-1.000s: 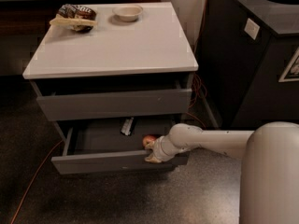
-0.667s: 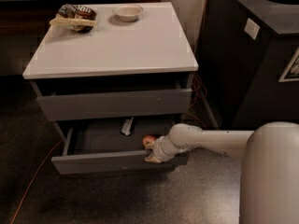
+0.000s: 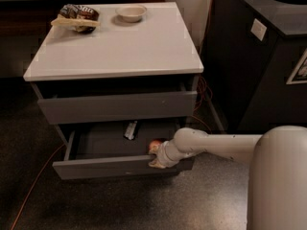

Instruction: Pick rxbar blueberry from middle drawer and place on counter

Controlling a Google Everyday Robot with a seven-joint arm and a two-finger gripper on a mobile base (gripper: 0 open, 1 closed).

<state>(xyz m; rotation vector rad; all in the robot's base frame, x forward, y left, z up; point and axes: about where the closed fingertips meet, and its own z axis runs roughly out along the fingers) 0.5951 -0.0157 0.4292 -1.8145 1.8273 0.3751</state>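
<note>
Middle drawer (image 3: 110, 166) is pulled out, with its dark inside in view. rxbar blueberry (image 3: 130, 130) lies flat on the drawer bottom toward the back, roughly mid-width, long axis running front to back. It has a dark wrapper with a pale patch. Nothing touches it.

Gripper (image 3: 156, 160) is low at the right part of the drawer, right at the top edge of the drawer front. The bar is behind it and off to the left in the view, apart from it. A small red apple (image 3: 154, 143) sits just behind the gripper, touching or nearly so. The claw is shut, but I can't tell whether it has hold of the apple or anything else, because the wrist blocks the line of sight.

The white arm (image 3: 216, 145) comes in low from the right, out of the robot body (image 3: 278, 176) that fills the lower right corner.

Counter (image 3: 120, 47) is a pale slab on top of the drawer unit, with 2 items at the back edge. A brown-and-white snack bag (image 3: 76, 18) is at the back left corner. A shallow bowl (image 3: 131, 12) is to its right, not touching it.

The upper drawer front (image 3: 117, 107) sits above the open drawer, with a dark gap between it and the counter's underside.

Black cabinet (image 3: 249, 66) with a round hole in its top stands right of the unit, with a narrow gap between them. An orange cable (image 3: 33, 186) runs across the speckled floor at the left.
</note>
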